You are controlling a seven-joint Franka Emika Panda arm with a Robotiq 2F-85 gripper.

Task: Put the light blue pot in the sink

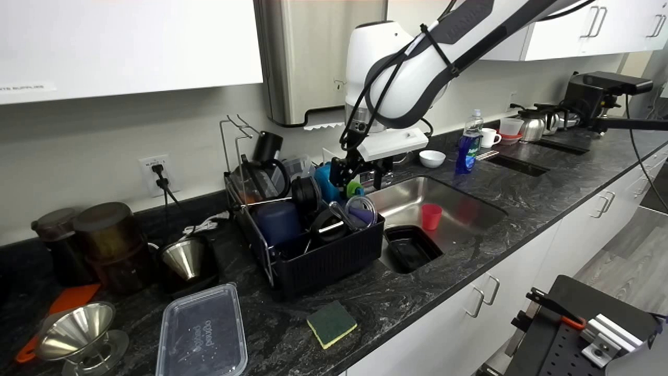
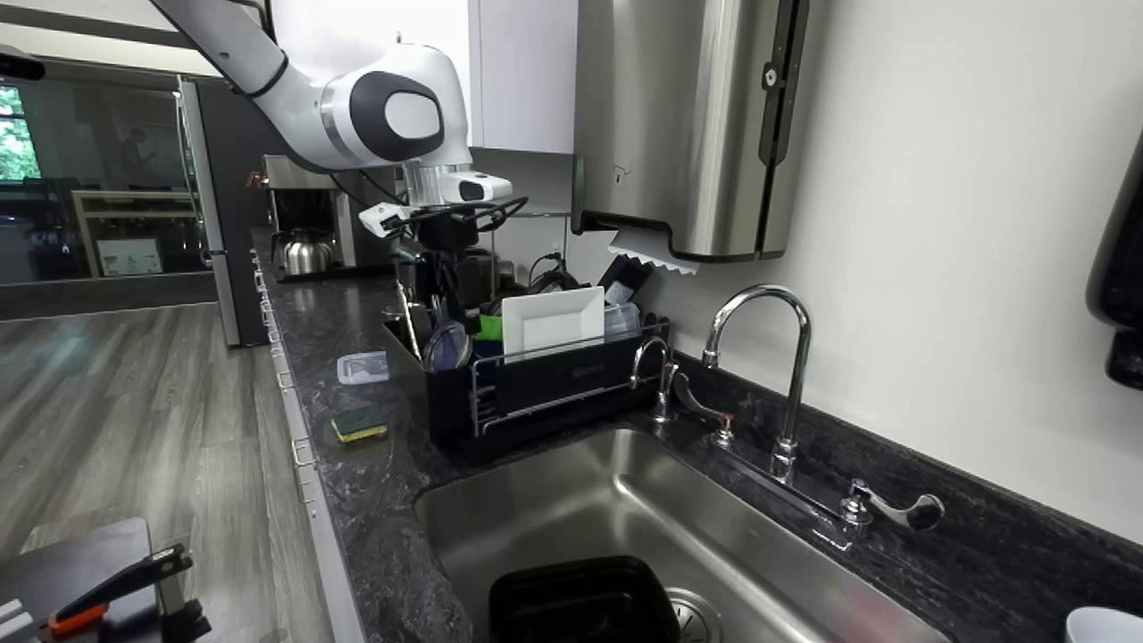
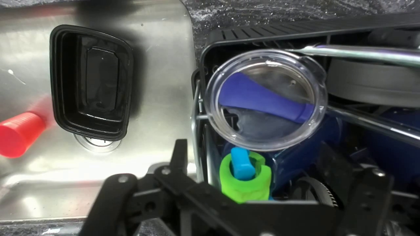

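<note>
In an exterior view, a rounded light blue body (image 1: pixel 324 184), the only thing fitting the light blue pot, stands in the dish rack (image 1: pixel 334 266), partly covered by rack contents and a finger. The wrist view shows a green ring-shaped top (image 3: pixel 244 190) with a light blue spout inside; whether it belongs to that body I cannot tell. My gripper (image 3: pixel 252 144) is open above the rack, its fingers apart on either side of the green top, nothing between the pads. Beside the rack lies the steel sink (image 2: pixel 536 527), holding a black tray (image 3: pixel 101 78) and a red cup (image 1: pixel 431 216).
Several dishes crowd the rack, including a clear round lid (image 3: pixel 213 101) and a white square plate (image 2: pixel 554 321). A tall faucet (image 2: pixel 799 384) rises behind the sink. The paper towel dispenser (image 2: pixel 688 125) hangs close to the arm. A sponge (image 1: pixel 332 321) lies in front of the rack.
</note>
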